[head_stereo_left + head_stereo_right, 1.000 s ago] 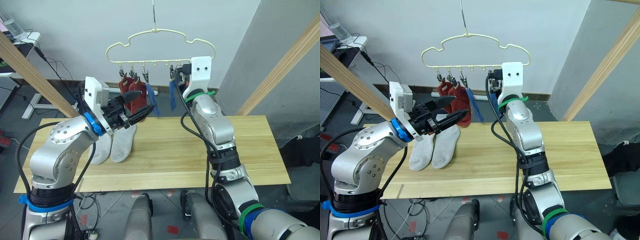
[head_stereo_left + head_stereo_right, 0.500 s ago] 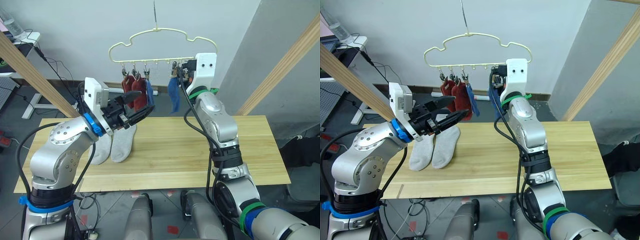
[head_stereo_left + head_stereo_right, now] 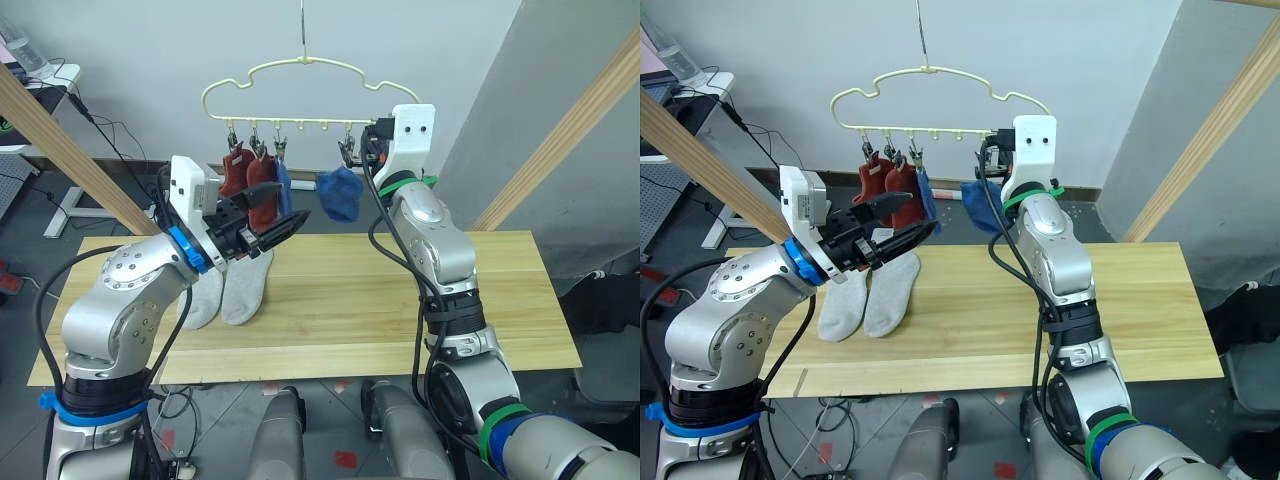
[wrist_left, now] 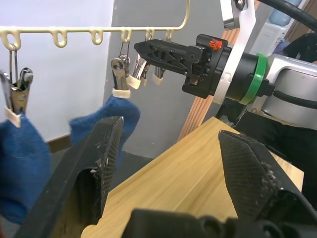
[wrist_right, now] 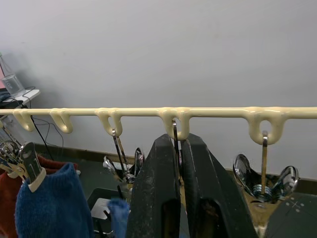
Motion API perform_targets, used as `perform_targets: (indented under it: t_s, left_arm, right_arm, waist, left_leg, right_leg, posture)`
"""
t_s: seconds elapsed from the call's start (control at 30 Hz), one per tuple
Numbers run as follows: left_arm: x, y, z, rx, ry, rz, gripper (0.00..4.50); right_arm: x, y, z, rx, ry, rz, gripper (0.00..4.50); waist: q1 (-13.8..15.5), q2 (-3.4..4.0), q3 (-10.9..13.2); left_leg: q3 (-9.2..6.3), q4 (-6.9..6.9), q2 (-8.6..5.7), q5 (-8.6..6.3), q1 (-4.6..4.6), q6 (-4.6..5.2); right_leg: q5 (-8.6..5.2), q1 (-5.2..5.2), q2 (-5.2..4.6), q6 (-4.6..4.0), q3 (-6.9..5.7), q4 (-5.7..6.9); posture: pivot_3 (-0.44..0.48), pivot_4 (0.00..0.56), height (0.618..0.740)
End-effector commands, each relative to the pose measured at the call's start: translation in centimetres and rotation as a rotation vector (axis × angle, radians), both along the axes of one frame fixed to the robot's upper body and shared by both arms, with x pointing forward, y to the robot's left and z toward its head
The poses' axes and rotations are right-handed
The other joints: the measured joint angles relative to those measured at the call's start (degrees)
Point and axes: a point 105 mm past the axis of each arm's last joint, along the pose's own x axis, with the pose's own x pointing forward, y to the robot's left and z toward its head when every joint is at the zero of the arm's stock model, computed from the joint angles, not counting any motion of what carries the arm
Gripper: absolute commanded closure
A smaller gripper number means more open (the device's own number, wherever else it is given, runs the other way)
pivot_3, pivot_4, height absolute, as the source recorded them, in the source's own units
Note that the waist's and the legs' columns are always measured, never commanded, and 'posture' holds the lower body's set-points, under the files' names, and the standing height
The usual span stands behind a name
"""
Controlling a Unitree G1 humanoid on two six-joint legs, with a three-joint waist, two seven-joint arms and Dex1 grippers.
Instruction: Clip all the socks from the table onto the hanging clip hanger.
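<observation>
Two soft light grey socks (image 3: 230, 288) are lying side by side on the long pale wood surface (image 3: 400, 300), toes pointing toward the robot, near the surface's left end.

Above the surface, the thin pale-yellow cloud-shaped wire clip hanger (image 3: 300, 85) is hanging by its metal hook. Four socks are hanging from its little metal clips. Two rust red socks (image 3: 243, 175) are hanging at the left end, close together. One blue sock (image 3: 283, 185) is hanging just beside them. The other blue sock (image 3: 341, 194) is hanging further right and is swung out sideways, away from the red ones.

The right claw (image 5: 181, 148) is reaching up to the bar of the hanger. Its two black fingers (image 5: 156, 198) are pressed close together around the thin metal stem of one clip, just under the yellow loop. More clips are hanging on each side of it.

The left claw (image 3: 278, 215) is hanging in the air over the left part of the surface, in front of the red socks. Its two black fingers (image 4: 247, 168) are spread wide apart with nothing between them. In the left wrist view, the swung blue sock is showing between those fingers, further off, and the right claw is at the hanger bar behind it.
</observation>
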Motion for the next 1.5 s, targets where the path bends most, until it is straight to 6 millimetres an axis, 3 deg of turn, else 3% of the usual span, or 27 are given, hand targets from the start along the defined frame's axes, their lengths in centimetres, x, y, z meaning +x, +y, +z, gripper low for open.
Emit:
perform_targets:
  t_s: [0.03, 0.23, 0.3, 0.5, 0.67, 0.8, 1.1, 1.5]
  left_arm:
    - [-0.3, -0.3, 0.6, 0.015, -0.038, -0.012, 1.08]
    - [-0.3, 0.0, -0.4, 0.045, -0.006, -0.005, 1.08]
    - [-0.3, 0.2, -1.6, 0.074, 0.027, 0.003, 1.08]
    - [-0.1, 1.3, -6.4, 0.152, 0.169, 0.058, 1.08]
    - [1.4, 3.6, -9.5, 0.199, 0.205, 0.22, 1.08]
    - [3.4, 6.4, -13.6, 0.294, 0.27, 0.421, 1.08]
    - [5.8, 6.9, -17.8, 0.342, 0.359, 0.565, 1.08]
    - [6.9, 8.4, -20.2, 0.381, 0.481, 0.664, 1.08]
  right_arm:
    - [-0.7, -0.3, 1.8, 0.013, -0.058, 0.041, 4.47]
    - [-1.3, -2.0, 1.9, -0.037, -0.012, 0.17, 4.47]
    - [-2.1, -2.4, 1.7, -0.079, 0.045, 0.324, 4.47]
    - [-4.6, -3.3, 1.3, 0.125, 0.367, 0.738, 4.47]
    - [-5.7, -2.8, 1.4, 0.163, 0.45, 0.855, 4.47]
    - [-5.5, -2.4, 1.4, 0.163, 0.458, 0.838, 4.47]
    - [-6.0, -1.7, 1.2, 0.16, 0.46, 0.838, 4.47]
    - [-6.4, -1.4, 1.4, 0.148, 0.452, 0.828, 4.47]
  waist:
    - [0.0, 0.0, 0.0]
    - [0.1, 0.01, 0.0]
    - [0.0, 0.03, 0.0]
    - [-0.1, 0.07, 0.1]
    - [-0.1, 0.16, 0.1]
    - [0.0, 0.17, 0.1]
    - [0.0, 0.16, 0.1]
    - [-0.1, 0.15, 0.1]
  left_leg:
    - [0.0, 0.0, 0.0, 0.0, 0.0, 0.0]
    - [0.0, -0.02, -0.01, 0.0, -0.02, 0.0]
    - [0.0, -0.05, -0.01, 0.0, -0.02, 0.0]
    - [0.02, -0.3, 0.01, -0.01, -0.01, 0.02]
    - [0.03, -0.34, 0.03, -0.02, -0.03, 0.03]
    - [0.08, -0.32, -0.03, -0.02, -0.03, 0.04]
    - [0.04, -0.29, -0.03, -0.03, -0.09, 0.06]
    - [0.05, -0.27, -0.03, -0.03, -0.05, 0.06]
  right_leg:
    - [0.0, 0.0, 0.0, 0.0, 0.0, 0.0]
    - [0.0, 0.01, 0.0, 0.0, -0.01, -0.06]
    - [0.0, 0.01, 0.0, 0.0, 0.0, -0.1]
    - [0.01, 0.03, 0.0, -0.01, 0.01, -0.37]
    - [-0.01, 0.02, 0.02, -0.03, 0.04, -0.44]
    - [-0.01, 0.03, -0.03, -0.02, 0.04, -0.45]
    - [0.0, 0.01, -0.06, -0.02, -0.02, -0.43]
    - [0.12, 0.03, -0.07, -0.2, -0.02, -0.32]
  posture:
    - [0.037, 0.319, 0.74]
    - [0.026, 0.323, 0.74]
    - [0.014, 0.327, 0.74]
    - [-0.009, 0.335, 0.74]
    - [-0.007, 0.34, 0.74]
    - [-0.005, 0.338, 0.74]
    - [-0.018, 0.331, 0.74]
    - [-0.034, 0.32, 0.74]
